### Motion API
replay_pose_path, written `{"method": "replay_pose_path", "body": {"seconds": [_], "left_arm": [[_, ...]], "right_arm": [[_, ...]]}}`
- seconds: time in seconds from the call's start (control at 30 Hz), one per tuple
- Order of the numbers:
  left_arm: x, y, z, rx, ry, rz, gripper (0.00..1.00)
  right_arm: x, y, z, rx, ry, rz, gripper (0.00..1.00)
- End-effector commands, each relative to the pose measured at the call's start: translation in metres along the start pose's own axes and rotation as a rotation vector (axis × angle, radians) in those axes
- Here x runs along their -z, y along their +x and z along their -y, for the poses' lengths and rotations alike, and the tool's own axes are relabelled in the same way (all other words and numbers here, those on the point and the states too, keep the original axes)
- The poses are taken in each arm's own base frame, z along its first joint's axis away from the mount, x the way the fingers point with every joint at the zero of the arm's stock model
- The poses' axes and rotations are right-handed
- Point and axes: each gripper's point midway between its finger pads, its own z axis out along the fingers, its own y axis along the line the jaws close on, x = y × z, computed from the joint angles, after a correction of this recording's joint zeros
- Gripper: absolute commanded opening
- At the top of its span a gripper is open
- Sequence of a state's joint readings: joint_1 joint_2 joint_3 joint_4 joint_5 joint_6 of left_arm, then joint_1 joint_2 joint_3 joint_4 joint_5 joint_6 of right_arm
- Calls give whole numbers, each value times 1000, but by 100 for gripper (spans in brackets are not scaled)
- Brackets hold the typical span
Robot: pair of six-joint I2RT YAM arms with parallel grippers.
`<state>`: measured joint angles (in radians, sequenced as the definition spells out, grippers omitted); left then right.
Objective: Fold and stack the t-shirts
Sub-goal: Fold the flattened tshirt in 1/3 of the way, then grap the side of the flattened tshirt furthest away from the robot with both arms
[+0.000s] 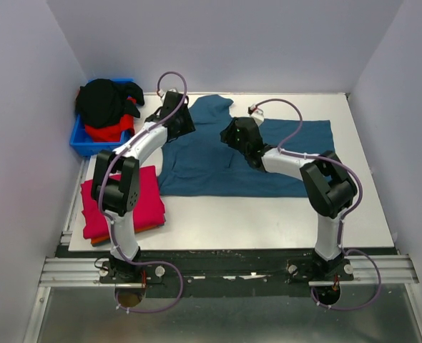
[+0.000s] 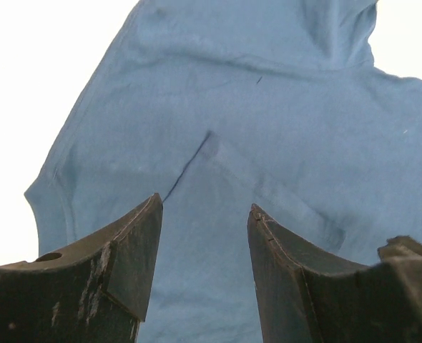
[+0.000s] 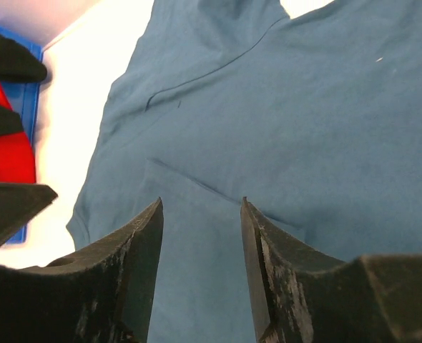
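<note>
A blue bin (image 1: 79,143) left of the left gripper (image 2: 205,207) holds a black shirt (image 1: 104,101) and red shirt (image 1: 111,132); the creased teal-blue t-shirt (image 1: 211,161) spreads beneath it and the right gripper (image 3: 201,204), both gaping empty.

Blue shirt (image 1: 225,161): soft matt cloth, fine knit, shallow creases, stitched seam lines visible close up. Pink shirt (image 1: 136,204), left of the blue shirt: same matt cloth, surface smooth where folded. Bin (image 1: 79,141), left of the blue shirt: smooth blue plastic, slight sheen. Black cloth (image 1: 102,102) and red cloth (image 1: 107,132) heaped in it are matt. Table (image 1: 268,214) under the blue shirt: white, smooth, flat finish. Left gripper (image 2: 205,207) and right gripper (image 3: 200,204) over the blue shirt: black matt plastic, edges scuffed with pale scratches. Arm shells (image 1: 145,143): glossy white. Rail (image 1: 225,270), nearer than the blue shirt: bare grey metal.
</note>
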<state>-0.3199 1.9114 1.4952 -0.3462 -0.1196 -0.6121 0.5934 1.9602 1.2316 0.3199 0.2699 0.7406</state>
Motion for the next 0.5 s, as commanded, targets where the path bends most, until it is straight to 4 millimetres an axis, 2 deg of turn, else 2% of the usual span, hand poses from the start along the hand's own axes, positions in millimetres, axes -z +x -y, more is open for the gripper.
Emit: {"method": "replay_pose_path", "body": {"seconds": [0.0, 0.07, 0.1, 0.2, 0.27, 0.33, 0.37, 0.47], "left_arm": [[-14, -30, 5, -12, -15, 49, 62], [-23, -45, 10, -6, -10, 59, 62], [-32, -45, 8, -4, -13, 46, 62], [-54, -63, 12, 5, 4, 59, 63], [-66, -83, 19, 19, 33, 82, 63], [-84, -91, 21, 37, 52, 77, 63], [-99, -87, 17, 46, 52, 63, 63], [-121, -96, 24, 64, 102, 90, 65]], "right_arm": [[1, -26, 22, 0, 83, 81, 56], [1, -30, 24, -11, 71, 76, 55], [2, -32, 27, -18, 85, 78, 55], [0, -32, 32, -51, 89, 70, 55], [-2, -34, 30, -68, 77, 74, 55], [-4, -34, 27, -66, 65, 68, 55], [-5, -33, 28, -65, 68, 65, 55], [-5, -33, 28, -58, 60, 52, 55]]}}
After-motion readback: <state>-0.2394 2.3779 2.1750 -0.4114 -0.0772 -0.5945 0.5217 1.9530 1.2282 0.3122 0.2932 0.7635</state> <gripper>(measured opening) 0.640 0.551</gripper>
